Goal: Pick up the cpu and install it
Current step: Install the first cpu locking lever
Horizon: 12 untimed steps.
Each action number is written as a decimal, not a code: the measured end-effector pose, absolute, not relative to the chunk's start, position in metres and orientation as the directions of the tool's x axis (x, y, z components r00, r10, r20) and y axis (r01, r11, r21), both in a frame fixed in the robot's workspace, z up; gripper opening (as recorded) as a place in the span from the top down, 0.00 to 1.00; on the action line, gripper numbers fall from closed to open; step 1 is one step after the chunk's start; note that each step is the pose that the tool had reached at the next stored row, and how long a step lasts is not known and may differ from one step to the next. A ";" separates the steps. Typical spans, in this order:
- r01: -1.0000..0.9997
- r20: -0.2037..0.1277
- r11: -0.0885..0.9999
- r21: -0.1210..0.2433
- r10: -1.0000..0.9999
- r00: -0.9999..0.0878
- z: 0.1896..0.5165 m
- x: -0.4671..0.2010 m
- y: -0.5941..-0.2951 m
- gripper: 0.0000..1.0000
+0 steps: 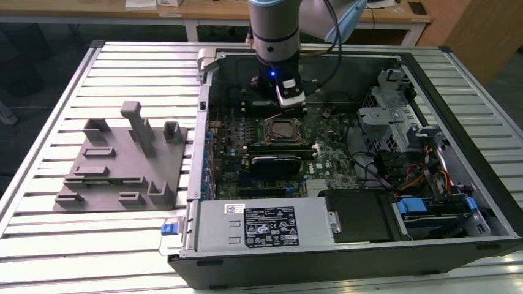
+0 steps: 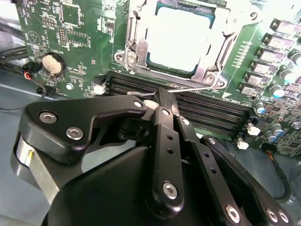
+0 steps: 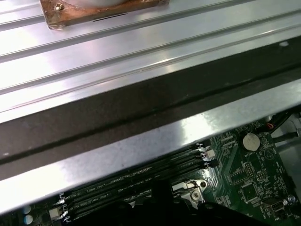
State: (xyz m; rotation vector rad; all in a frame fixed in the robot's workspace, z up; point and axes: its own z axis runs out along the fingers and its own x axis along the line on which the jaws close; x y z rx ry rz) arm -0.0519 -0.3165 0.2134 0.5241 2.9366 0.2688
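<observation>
The arm (image 1: 274, 30) came straight down from above into the open computer case (image 1: 343, 263), wrist vertical. Its pincer (image 1: 293, 105) hung low over the motherboard (image 2: 75, 28). In the second wrist view the black fingers (image 2: 162, 141) lay drawn together, narrow, with nothing between them. Their tips stood over the memory slots (image 2: 207, 110), just short of the socket (image 2: 136, 42).

The cpu (image 1: 283, 129) sat flat inside that socket's metal frame, apart from the pincer. Its top glared so brightly in the second wrist view that no surface detail could be made out. In the exterior view a pale mount on the wrist covered most of the fingers. The pincer's own linkage blocked the near part of the board in the second wrist view.

From the exterior view's left, a grey plastic fixture (image 1: 122, 165) stood on the slatted desk (image 1: 131, 67) beside the case. A power supply (image 1: 261, 223) lay along the case's near side. A drive cage (image 1: 392, 110) and coloured cables (image 1: 408, 174) crowded the exterior view's right. A coin cell (image 2: 51, 63) sat on the board.
</observation>
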 end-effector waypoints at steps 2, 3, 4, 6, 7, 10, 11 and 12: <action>0.328 -0.115 0.923 0.201 0.355 -0.928 0.213 -0.052 -0.317 0.89; 0.328 -0.117 0.923 0.200 0.355 -0.928 0.213 -0.052 -0.317 0.89; 0.328 -0.119 0.923 0.199 0.355 -0.927 0.212 -0.052 -0.316 0.89; 0.329 -0.128 0.923 0.197 0.357 -0.925 0.212 -0.052 -0.317 0.89; 0.330 -0.133 0.923 0.197 0.359 -0.924 0.211 -0.052 -0.317 0.89; 0.334 -0.148 0.923 0.192 0.364 -0.920 0.210 -0.052 -0.316 0.89; 0.335 -0.152 0.923 0.190 0.365 -0.918 0.210 -0.052 -0.316 0.89; 0.336 -0.156 0.923 0.188 0.366 -0.918 0.209 -0.052 -0.315 0.89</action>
